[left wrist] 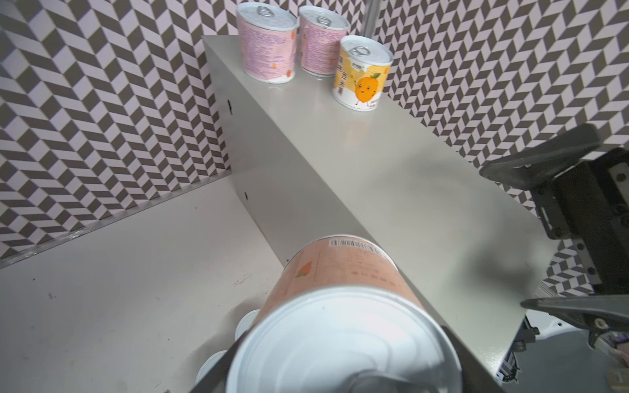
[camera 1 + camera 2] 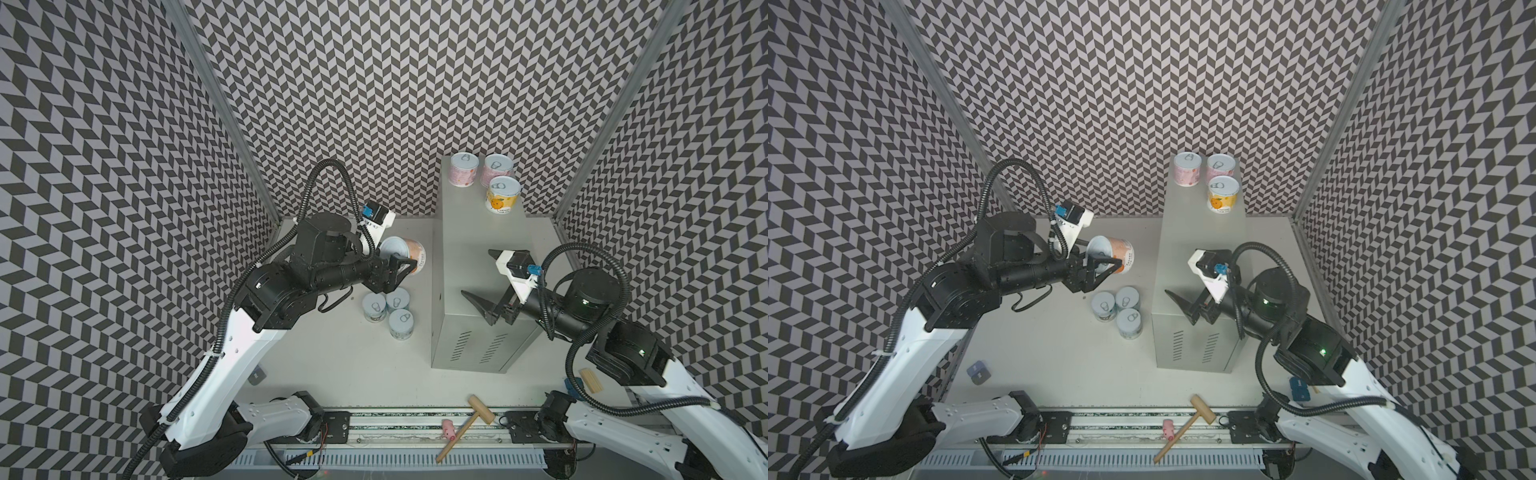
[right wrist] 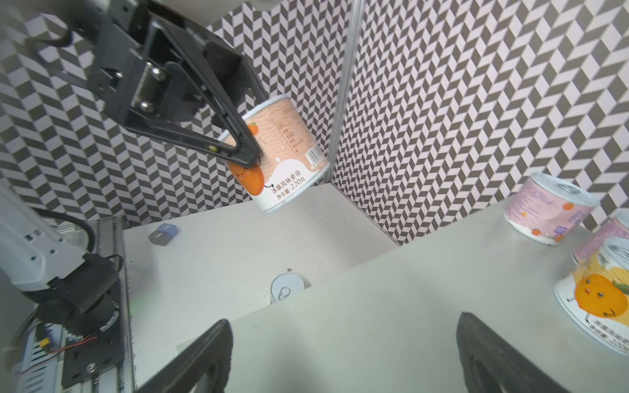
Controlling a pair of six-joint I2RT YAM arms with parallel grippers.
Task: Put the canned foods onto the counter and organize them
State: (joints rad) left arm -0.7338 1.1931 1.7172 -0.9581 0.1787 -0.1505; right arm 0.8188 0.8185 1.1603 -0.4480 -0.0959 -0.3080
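Left end effector (image 2: 402,265) clenched on orange can (image 2: 411,250), tilted, airborne beside desk (image 2: 469,232). Right end effector (image 2: 479,272) released, empty, over desk. Advise: level can, clear edge, seat beside yellow can (image 2: 500,200).

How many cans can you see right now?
7. Three cans stand on the counter, three more clustered on the tabletop beside it, one can tilted in the left gripper.

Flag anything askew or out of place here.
The orange can in the left gripper hangs tilted in the air, lid sideways, beside the counter. A wooden mallet lies stray on the front rail.
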